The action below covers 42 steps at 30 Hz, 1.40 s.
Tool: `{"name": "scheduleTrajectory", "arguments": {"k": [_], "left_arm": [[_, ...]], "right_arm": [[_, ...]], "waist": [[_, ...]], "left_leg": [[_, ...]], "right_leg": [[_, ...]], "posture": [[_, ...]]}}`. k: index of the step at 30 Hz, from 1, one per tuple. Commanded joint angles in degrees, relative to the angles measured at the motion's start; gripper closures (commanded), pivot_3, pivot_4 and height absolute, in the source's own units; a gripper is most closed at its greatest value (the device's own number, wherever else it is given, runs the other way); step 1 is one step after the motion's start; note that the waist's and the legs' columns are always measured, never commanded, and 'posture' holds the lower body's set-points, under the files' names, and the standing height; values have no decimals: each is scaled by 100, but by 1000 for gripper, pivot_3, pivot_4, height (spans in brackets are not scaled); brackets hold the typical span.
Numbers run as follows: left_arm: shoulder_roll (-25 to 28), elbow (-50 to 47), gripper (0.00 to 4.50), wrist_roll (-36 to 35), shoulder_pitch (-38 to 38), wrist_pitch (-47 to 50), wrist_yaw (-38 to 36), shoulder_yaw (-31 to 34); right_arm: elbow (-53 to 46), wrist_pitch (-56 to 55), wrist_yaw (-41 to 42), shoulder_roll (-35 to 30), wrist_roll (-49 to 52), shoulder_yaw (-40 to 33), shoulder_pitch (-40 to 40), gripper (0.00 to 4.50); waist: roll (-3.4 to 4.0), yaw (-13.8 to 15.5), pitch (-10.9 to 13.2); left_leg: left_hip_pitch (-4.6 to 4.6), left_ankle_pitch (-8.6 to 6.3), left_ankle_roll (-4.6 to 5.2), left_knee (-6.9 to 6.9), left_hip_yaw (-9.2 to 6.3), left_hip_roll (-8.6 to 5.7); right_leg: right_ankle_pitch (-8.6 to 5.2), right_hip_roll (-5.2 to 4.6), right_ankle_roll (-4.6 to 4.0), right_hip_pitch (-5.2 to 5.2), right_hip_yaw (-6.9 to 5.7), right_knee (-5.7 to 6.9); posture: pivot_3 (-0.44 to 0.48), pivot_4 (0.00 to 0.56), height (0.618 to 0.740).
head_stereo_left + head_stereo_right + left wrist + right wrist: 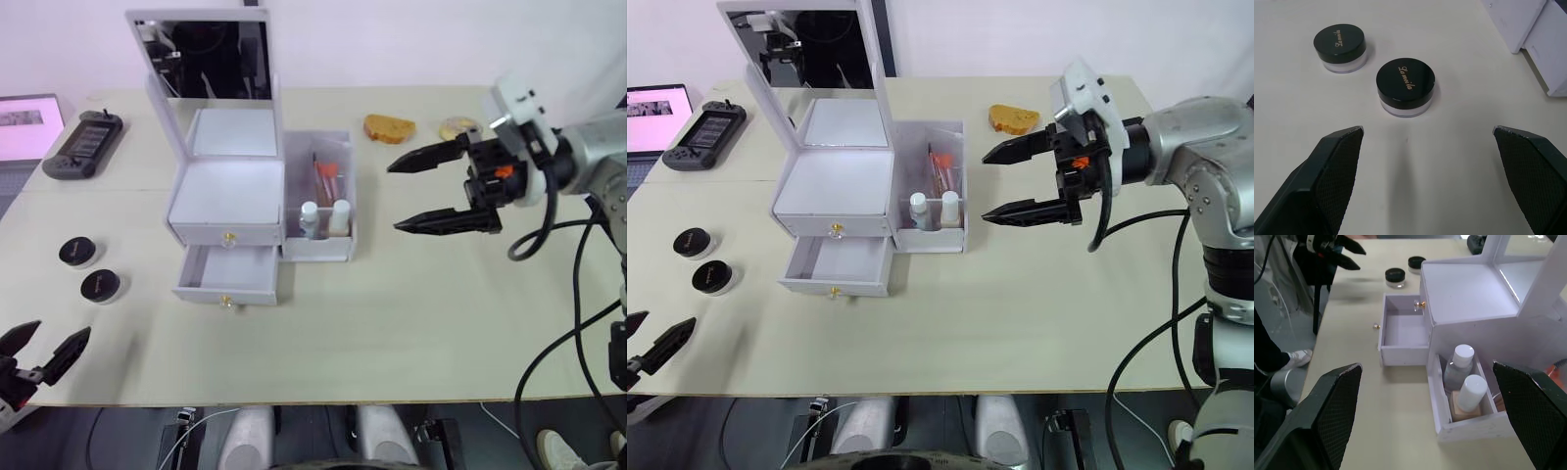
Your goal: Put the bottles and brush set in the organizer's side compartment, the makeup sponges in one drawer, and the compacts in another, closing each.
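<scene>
**Lower drawer open and bare, compacts on the counter, both jaws spread and holding nothing**

Your white plastic organizer [227,196] with its hinged mirror lid raised stands near the middle of the pale counter [411,313]. Its upper gold-knobbed drawer [226,235] is pushed in; the lower drawer [228,275] is pulled out toward you, and its inside shows bare white.

On the organizer's right side sits the narrow white side compartment [320,247]. In its front section the two small clear bottles with white caps [324,218] stand upright side by side. Behind them, the slim pink and orange-red brush set [326,179] rests in the same bin.

The two small round compacts with black lids and pale rims [89,269] sit on the counter well left of the organizer, close to each other but apart.

Your left gripper [44,352] is low at the counter's near left edge, just short of the compacts, jaws wide apart and holding nothing. Your right gripper [421,191] hangs above the counter to the right of the side compartment, jaws spread wide, nothing between them.

A tan sponge shaped like a bread slice and a round puff lie at the far side of the counter, behind the right gripper. A dark handheld game console [82,143] lies at the far left.
</scene>
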Motion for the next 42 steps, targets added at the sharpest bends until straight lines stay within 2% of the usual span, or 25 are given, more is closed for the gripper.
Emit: {"name": "scheduleTrajectory", "arguments": {"k": [1,12,20,30,33,35,42], "left_arm": [[169,73,33,71,-344,173,247,-92],[357,784,33,542,-1454,433,658,-750],[346,1272,33,938,-1991,321,701,-1242],[337,1536,33,1162,-2390,282,685,-1548],[333,1495,844,1184,-2444,363,682,-1631],[343,1451,1776,1182,-2458,430,714,-1628],[490,1189,1849,1020,-2426,758,696,-1439]], "right_arm": [[-64,-31,-36,-15,-26,-136,-255,0],[-162,102,-241,-131,-68,-233,-191,0],[-181,263,-386,13,171,-389,-287,0],[-295,243,-476,-36,147,-402,-201,0],[-323,260,-504,-31,169,-424,-187,0],[-338,279,-521,-27,192,-434,-180,0],[-325,228,-545,-2,148,-386,-141,0]], "waist": [[-2,1,-1],[-1,-10,0],[0,-5,0],[-1,-4,0],[-1,-2,0],[-1,-2,0],[0,-5,0]], "left_leg": [[0,0,0,0,-1,0],[1,0,0,0,-1,0],[1,0,0,0,-1,0],[1,0,0,-1,-1,0],[1,0,0,0,-1,0],[1,0,0,-1,-1,0],[1,0,0,-1,-1,0]], "right_leg": [[0,0,0,0,0,1],[1,3,2,0,0,5],[2,3,2,0,0,5],[3,2,4,0,0,5],[3,2,5,0,0,5],[5,2,8,1,0,5],[8,2,14,0,0,5]], "posture": [[0,150,740],[0,150,740],[0,150,740],[0,150,740],[0,150,740],[0,150,740],[0,150,740]]}}
